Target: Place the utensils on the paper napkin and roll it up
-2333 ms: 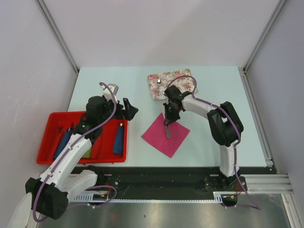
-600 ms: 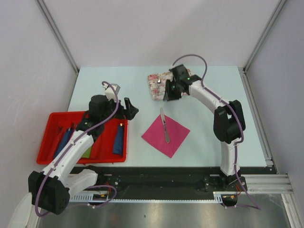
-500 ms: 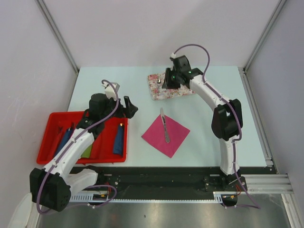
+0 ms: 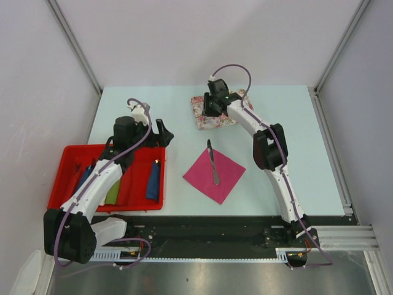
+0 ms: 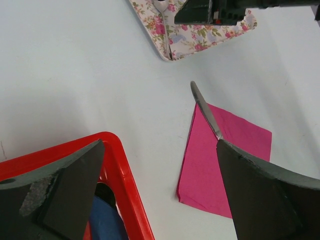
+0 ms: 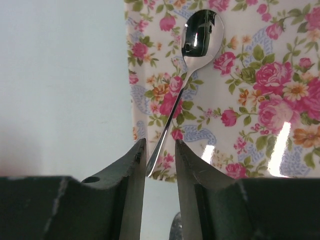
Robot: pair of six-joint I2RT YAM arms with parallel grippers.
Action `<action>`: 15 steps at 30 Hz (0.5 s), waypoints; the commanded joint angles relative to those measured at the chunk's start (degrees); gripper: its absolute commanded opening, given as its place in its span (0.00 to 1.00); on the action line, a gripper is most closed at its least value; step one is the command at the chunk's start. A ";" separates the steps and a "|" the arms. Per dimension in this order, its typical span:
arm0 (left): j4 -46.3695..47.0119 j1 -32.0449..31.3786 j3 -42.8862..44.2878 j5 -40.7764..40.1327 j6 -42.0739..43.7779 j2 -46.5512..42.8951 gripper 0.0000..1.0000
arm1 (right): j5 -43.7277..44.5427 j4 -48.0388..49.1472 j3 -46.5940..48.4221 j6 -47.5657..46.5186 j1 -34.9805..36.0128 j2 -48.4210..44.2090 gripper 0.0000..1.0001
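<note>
Magenta paper napkin (image 4: 228, 176) laid flat, knife (image 4: 212, 161) set across its far corner. Spoon (image 6: 175, 100) laid on floral mat (image 6: 260, 100), narrowly parted right gripper (image 6: 160, 165) hovering near it. Left gripper (image 5: 159, 145) held spread wide near red tray (image 5: 125, 165).

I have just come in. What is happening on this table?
The right arm's fingers are nearing a spoon on the floral tray, not yet closed on it. A knife already lies on the pink napkin. The left arm's fingers hang wide open near the red tray, holding nothing.
</note>
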 commanded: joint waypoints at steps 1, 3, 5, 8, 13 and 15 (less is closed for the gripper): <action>1.69 1.72 2.35 0.20 0.61 0.11 1.00 | 4.67 1.75 4.65 -1.14 1.39 2.60 0.33; 1.86 2.16 2.17 0.38 0.52 0.20 1.00 | 5.29 1.93 4.82 -1.40 1.48 4.00 0.33; 1.87 2.60 2.17 0.47 0.43 0.29 1.00 | 5.55 2.19 4.91 -1.75 1.48 5.06 0.33; 1.95 3.13 1.91 0.55 0.43 0.47 1.00 | 5.99 2.89 5.09 -2.19 1.56 5.94 0.32; 2.39 3.66 1.29 0.64 0.35 0.73 1.00 | 7.39 4.12 5.09 -2.63 1.65 7.96 0.32; 2.48 3.74 1.20 0.73 0.35 0.82 1.00 | 8.10 4.39 4.65 -3.16 1.74 8.31 0.31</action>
